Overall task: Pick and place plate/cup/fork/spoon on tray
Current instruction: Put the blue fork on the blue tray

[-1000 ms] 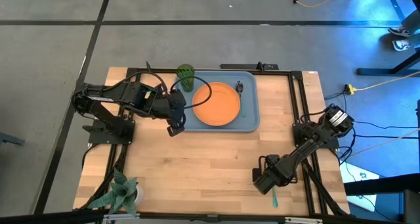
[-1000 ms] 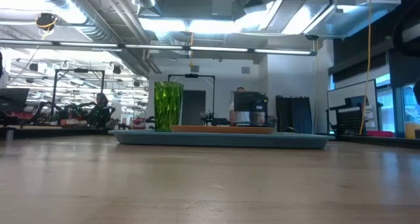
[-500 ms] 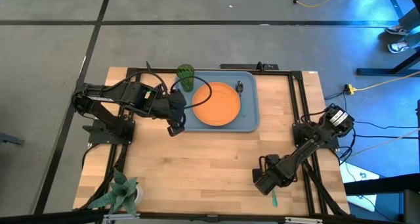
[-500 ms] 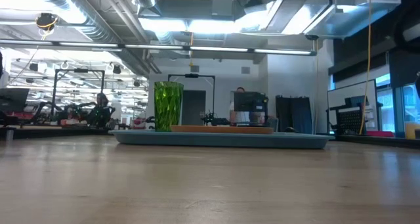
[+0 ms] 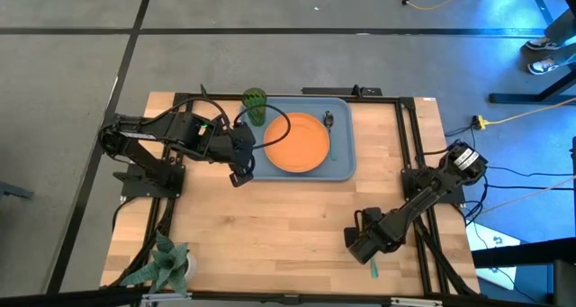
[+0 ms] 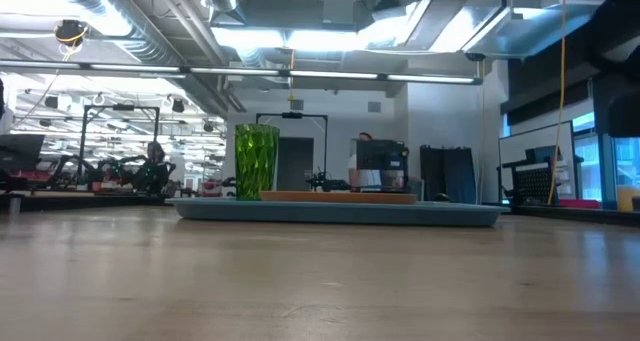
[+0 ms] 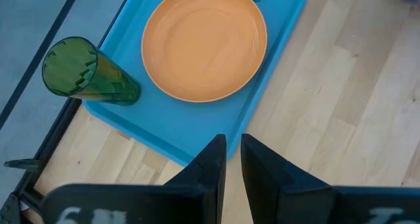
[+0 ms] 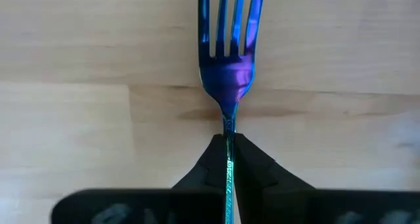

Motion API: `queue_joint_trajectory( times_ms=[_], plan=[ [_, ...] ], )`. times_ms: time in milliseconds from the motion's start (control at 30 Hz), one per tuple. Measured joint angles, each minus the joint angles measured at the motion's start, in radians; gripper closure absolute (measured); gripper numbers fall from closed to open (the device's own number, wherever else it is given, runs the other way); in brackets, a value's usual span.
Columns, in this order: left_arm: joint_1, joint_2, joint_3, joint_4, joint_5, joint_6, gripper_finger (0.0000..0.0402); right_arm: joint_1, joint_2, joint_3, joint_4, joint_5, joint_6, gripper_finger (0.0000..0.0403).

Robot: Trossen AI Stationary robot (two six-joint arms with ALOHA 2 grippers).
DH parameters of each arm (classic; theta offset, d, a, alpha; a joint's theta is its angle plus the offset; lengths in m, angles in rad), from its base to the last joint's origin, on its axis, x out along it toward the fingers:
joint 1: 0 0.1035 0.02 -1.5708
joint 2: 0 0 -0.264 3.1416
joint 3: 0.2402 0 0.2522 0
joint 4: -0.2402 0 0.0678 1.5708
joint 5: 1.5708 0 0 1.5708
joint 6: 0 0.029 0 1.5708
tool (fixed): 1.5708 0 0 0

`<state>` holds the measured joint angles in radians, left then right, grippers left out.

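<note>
The light-blue tray (image 5: 346,167) lies at the table's far middle. On it rest the orange plate (image 5: 297,143), the green cup (image 5: 256,104) upright at its far left corner, and the spoon (image 5: 329,131) to the right of the plate. My left gripper (image 5: 241,174) hangs slightly open and empty by the tray's near left corner (image 7: 197,142). My right gripper (image 5: 357,244) is near the table's near right edge, shut on the fork (image 8: 230,27). The fork's teal handle end (image 5: 373,271) sticks out behind the gripper. My right gripper pinches the fork's slim neck (image 8: 229,129), just behind the tines, between its two fingers (image 8: 252,168). The fork runs lengthwise through the gripper, tines ahead of the fingertips and handle going back between them. The tines show flat over the wood; whether the fork is lifted clear, I cannot tell.
A pale green plant (image 5: 166,262) stands at the table's near left corner. Bare wood lies between the tray and the right gripper. In the low view the cup (image 6: 256,161) and the tray's rim (image 6: 340,213) show; no gripper does.
My right gripper has shifted a little toward the table's far and left side, taking the fork with it.
</note>
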<state>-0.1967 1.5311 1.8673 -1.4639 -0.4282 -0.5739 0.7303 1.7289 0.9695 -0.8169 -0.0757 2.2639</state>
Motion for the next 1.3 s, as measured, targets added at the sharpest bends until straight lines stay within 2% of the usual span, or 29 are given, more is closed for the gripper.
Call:
queue_joint_trajectory(
  times_ms=[267,633,867,1067,1300],
  plan=[
    [0.000,0.000,0.000,-0.001,0.000,0.000,0.0360,-0.095,-0.056,0.000,-0.022,-0.006,-0.150,0.0395],
    [0.000,0.000,0.000,-0.001,0.004,0.001,0.0360,-0.278,-0.138,0.004,-0.095,0.073,-0.409,0.0395],
    [0.000,0.000,0.000,-0.002,0.004,0.002,0.0360,-0.438,-0.145,0.058,-0.182,0.133,-0.619,0.0395],
    [0.000,0.000,0.000,-0.003,0.011,0.001,0.0360,-0.599,-0.145,0.086,-0.183,0.208,-0.797,0.0395],
    [0.000,0.000,0.000,-0.005,0.029,0.002,0.0360,-0.807,-0.145,0.087,-0.135,0.221,-1.005,0.0395]
  ],
)
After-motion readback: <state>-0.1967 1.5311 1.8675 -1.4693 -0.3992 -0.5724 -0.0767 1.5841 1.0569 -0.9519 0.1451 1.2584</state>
